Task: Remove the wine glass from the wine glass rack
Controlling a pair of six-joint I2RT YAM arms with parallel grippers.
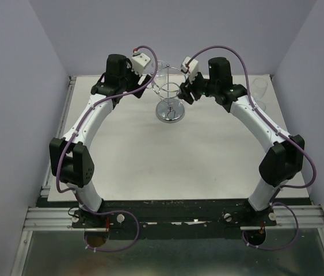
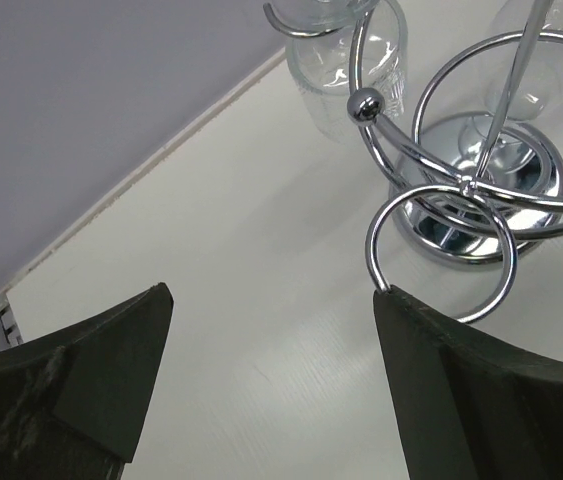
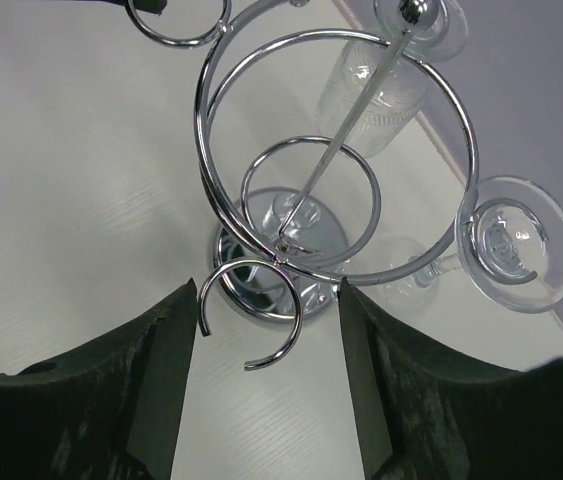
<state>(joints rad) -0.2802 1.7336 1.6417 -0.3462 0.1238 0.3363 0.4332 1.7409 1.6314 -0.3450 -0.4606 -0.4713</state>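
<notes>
Both jaw pairs stand apart and grip nothing. Between the fingers of the right gripper I see an empty, open-ended wire hook of the wine glass rack; one tip of that hook lies just beside one finger. The left gripper is spread wide over the bare table, and another wire hook of the rack touches the tip of its right finger.

The wine glass hangs upside down on the rack, its round foot seated in a hook at the outer ring, beyond the right gripper and to one side of it. A second glass hangs on the far side, near the wall. The ring, the central post and the loops stand between both grippers and the glasses. The overhead view shows the rack on its mirrored base at mid-table, one arm on each side, with a third glass at the far right edge of the table.
</notes>
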